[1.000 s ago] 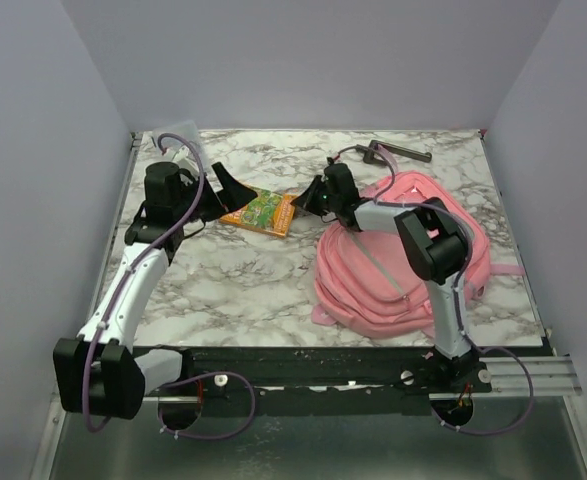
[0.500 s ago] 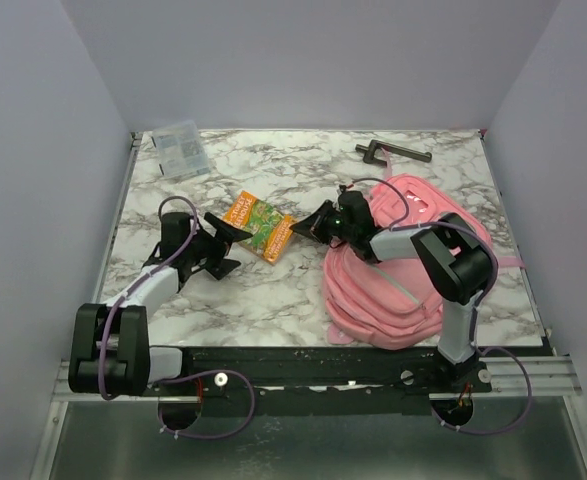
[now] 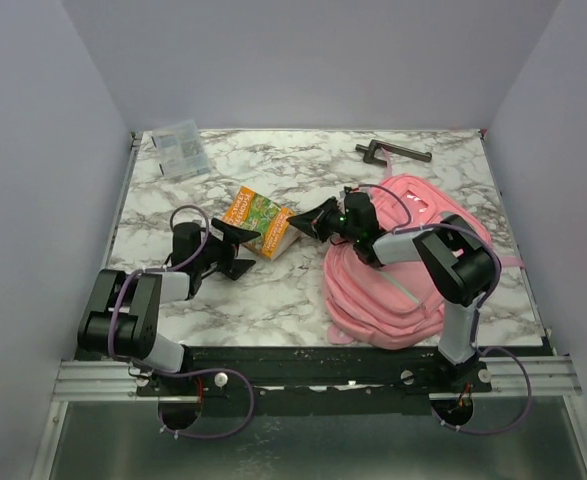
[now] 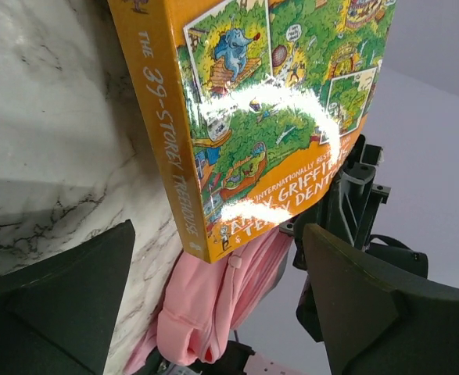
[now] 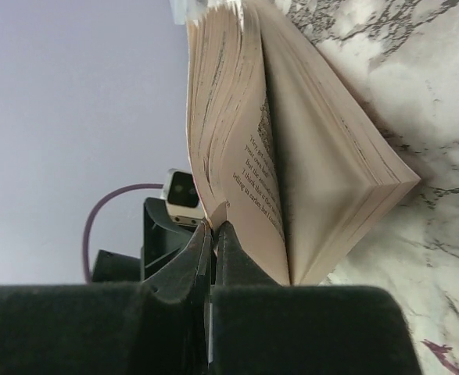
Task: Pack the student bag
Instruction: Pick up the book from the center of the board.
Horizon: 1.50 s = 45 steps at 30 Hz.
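Note:
The student bag (image 3: pixel 403 265) is a soft pink backpack lying at the right of the table; its fabric (image 4: pixel 213 305) shows behind the book in the left wrist view. An orange paperback book (image 3: pixel 258 220) lies just left of it, its right edge lifted. My right gripper (image 3: pixel 311 222) is shut on the corner of a few pages of the book (image 5: pixel 292 156), jaws (image 5: pixel 214 223) pinched tight. My left gripper (image 3: pixel 235 252) sits low on the table, open, facing the book's spine (image 4: pixel 174 156) with nothing between its fingers (image 4: pixel 385 312).
A clear plastic box (image 3: pixel 180 148) stands at the back left corner. A black handled tool (image 3: pixel 393 152) lies at the back right beyond the bag. Marble tabletop (image 3: pixel 273 290) shows in front of the book. Grey walls close in three sides.
My left arm has drawn back from the far left and dropped low, its open gripper now pointing at the book. The right gripper has tipped the book's right edge upward.

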### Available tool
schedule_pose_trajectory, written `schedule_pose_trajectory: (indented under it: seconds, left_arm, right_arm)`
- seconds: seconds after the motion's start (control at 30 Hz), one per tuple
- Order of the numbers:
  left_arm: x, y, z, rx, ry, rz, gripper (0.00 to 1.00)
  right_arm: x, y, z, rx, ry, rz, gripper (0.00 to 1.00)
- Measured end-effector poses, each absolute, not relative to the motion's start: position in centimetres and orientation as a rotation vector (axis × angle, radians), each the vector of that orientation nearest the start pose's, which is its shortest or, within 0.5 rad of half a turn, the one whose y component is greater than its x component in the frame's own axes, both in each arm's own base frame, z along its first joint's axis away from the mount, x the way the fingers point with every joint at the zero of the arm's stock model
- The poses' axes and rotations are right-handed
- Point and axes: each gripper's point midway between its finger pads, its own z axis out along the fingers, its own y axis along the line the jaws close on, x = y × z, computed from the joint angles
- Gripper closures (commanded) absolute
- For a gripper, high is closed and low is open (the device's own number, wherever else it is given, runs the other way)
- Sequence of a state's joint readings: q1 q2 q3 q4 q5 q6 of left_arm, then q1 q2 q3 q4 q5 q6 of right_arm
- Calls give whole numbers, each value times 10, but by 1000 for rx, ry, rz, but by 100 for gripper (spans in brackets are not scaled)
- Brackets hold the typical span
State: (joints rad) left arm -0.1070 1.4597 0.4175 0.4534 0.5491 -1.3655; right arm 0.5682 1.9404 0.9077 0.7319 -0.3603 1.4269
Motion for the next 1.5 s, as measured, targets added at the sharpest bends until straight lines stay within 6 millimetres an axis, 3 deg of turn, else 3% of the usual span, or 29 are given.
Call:
schedule_pose_trajectory:
  seconds: [0.17, 0.47, 0.7, 0.83, 0.9, 0.97, 1.13, 1.27, 1.43, 1.5]
  left_arm:
    - [318, -166, 77, -1129, 2010, -1483, 32]
    - [338, -177, 79, -1196, 1788, -1640, 43]
    - [345, -177, 96, -1145, 1698, -1650, 82]
    - [346, -174, 122, -1058, 1655, -1647, 95]
    - [344, -176, 139, -995, 1641, -1653, 99]
    - [340, -178, 157, -913, 1649, -1644, 100]
    - [329, -184, 196, -734, 1682, -1610, 100]
    - [314, -186, 207, -663, 1730, -1590, 100]
    - [292, -197, 218, -485, 1825, -1597, 100]
    - [280, -203, 232, -352, 1836, -1625, 100]
  right_arm:
    - [373, 358, 119, 696, 2112, 1643, 100]
    - [373, 357, 129, 732, 2090, 1675, 100]
    - [370, 354, 142, 685, 2050, 1691, 95]
    - [358, 345, 145, 514, 2064, 1602, 72]
    - [348, 339, 150, 391, 2095, 1505, 56]
    - [340, 330, 161, 253, 2103, 1398, 47]
    - [321, 310, 191, -69, 2078, 1124, 29]
    - [288, 302, 201, -267, 2057, 952, 18]
    - [263, 287, 216, -337, 2030, 909, 9]
    - [259, 283, 222, -336, 2021, 918, 7]
